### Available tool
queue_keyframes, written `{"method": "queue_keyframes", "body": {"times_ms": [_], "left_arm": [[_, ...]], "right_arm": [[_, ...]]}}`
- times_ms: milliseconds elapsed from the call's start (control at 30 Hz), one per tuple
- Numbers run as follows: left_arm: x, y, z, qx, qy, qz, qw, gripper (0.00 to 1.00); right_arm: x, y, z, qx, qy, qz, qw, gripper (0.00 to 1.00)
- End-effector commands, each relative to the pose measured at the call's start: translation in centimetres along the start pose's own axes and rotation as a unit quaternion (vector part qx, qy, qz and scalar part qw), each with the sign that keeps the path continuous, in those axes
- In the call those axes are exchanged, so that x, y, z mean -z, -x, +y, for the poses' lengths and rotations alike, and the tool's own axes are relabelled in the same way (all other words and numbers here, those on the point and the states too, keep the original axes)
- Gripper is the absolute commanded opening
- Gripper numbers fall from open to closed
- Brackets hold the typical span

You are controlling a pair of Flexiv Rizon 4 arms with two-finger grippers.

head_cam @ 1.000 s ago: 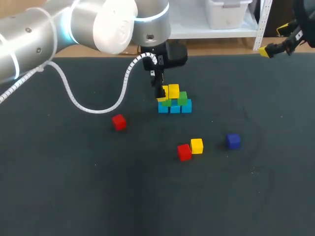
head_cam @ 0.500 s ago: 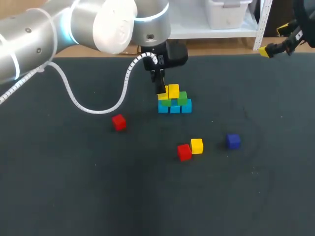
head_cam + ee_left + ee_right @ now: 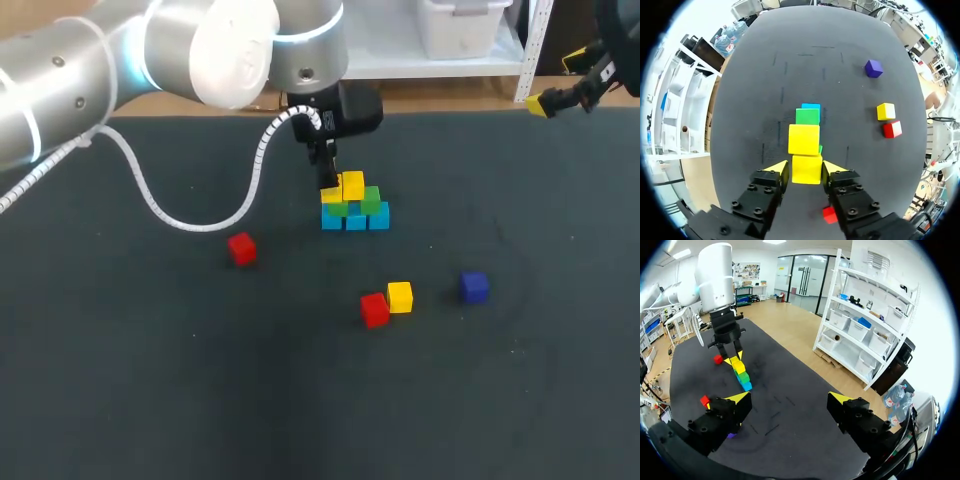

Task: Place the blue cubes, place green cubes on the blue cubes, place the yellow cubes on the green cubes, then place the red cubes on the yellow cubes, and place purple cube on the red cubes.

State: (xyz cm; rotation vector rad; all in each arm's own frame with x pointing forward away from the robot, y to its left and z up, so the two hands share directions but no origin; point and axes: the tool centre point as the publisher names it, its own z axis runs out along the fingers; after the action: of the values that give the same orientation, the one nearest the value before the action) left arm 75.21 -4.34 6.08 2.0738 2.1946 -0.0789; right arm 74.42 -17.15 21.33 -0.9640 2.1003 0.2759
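Observation:
A small pile stands at the table's middle back: blue cubes (image 3: 356,219) in a row, green cubes (image 3: 370,201) on them, and a yellow cube (image 3: 352,185) on top. My left gripper (image 3: 328,188) comes down at the pile's left end. In the left wrist view the left gripper (image 3: 805,169) is shut on a second yellow cube (image 3: 806,169), with a finger against each side; the other yellow cube (image 3: 803,139), a green cube (image 3: 807,116) and a blue cube (image 3: 811,106) lie ahead of it. My right gripper (image 3: 789,399) is open and holds nothing, at the far right edge (image 3: 556,98).
Loose on the table are a red cube (image 3: 241,248) to the left, a red cube (image 3: 374,309) beside a yellow cube (image 3: 400,296) in front of the pile, and a purple cube (image 3: 474,286) to their right. A white cable (image 3: 190,220) loops over the mat.
The left gripper's fingers have drawn together onto the yellow cube at the pile's left end. The arm itself has hardly moved, and the right arm has kept still.

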Motion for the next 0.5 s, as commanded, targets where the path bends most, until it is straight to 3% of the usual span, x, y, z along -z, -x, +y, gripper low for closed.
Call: {"method": "queue_keyframes", "body": {"times_ms": [33, 500], "left_arm": [[-0.04, 0.07, 0.21, -0.001, -0.002, 0.001, 1.000, 0.41], [0.00, 0.16, 0.32, 0.001, 0.000, 0.001, 1.000, 0.35]], "right_arm": [[-0.01, 0.00, 0.11, 0.000, -0.002, 0.000, 1.000, 1.00], [-0.01, 0.00, 0.11, 0.000, -0.002, 0.000, 1.000, 1.00]]}}
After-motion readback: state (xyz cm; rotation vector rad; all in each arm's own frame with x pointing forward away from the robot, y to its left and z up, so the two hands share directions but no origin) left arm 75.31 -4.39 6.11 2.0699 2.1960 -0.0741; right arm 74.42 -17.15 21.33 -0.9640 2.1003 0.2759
